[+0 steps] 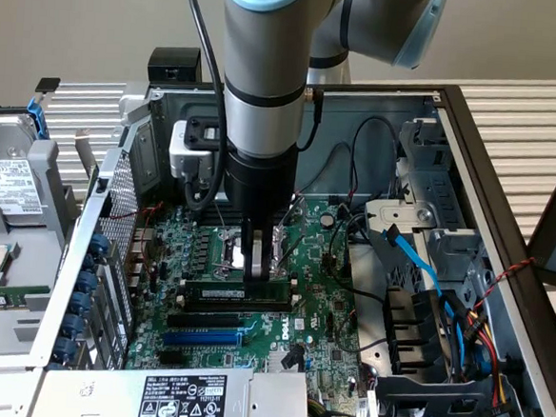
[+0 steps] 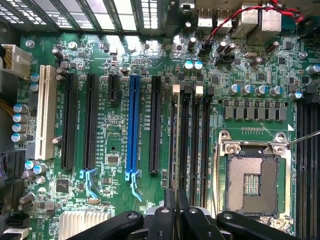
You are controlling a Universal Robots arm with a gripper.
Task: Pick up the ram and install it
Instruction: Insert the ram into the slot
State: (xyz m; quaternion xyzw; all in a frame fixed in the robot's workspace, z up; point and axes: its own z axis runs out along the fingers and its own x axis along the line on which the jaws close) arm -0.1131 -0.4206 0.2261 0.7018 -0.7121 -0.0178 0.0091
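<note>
Wrist view: the fingers [image 2: 166,212] of the gripper [image 2: 175,212] look pinched on the top edge of the ram [image 2: 175,150]. It stands on edge in line with the black memory slots [image 2: 192,140], beside the CPU socket [image 2: 250,180]. Exterior view: I see a white label [image 1: 226,292] on the ram, print unreadable. The open case [image 1: 473,155] holds the motherboard [image 1: 318,316]. The power supply sticker [image 1: 184,398] and the hard drive [image 1: 12,190] label are also illegible to me.

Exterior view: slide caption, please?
Gripper holds long, thin, white-labelled ram stick on edge at green motherboard in open metal computer case.
</note>
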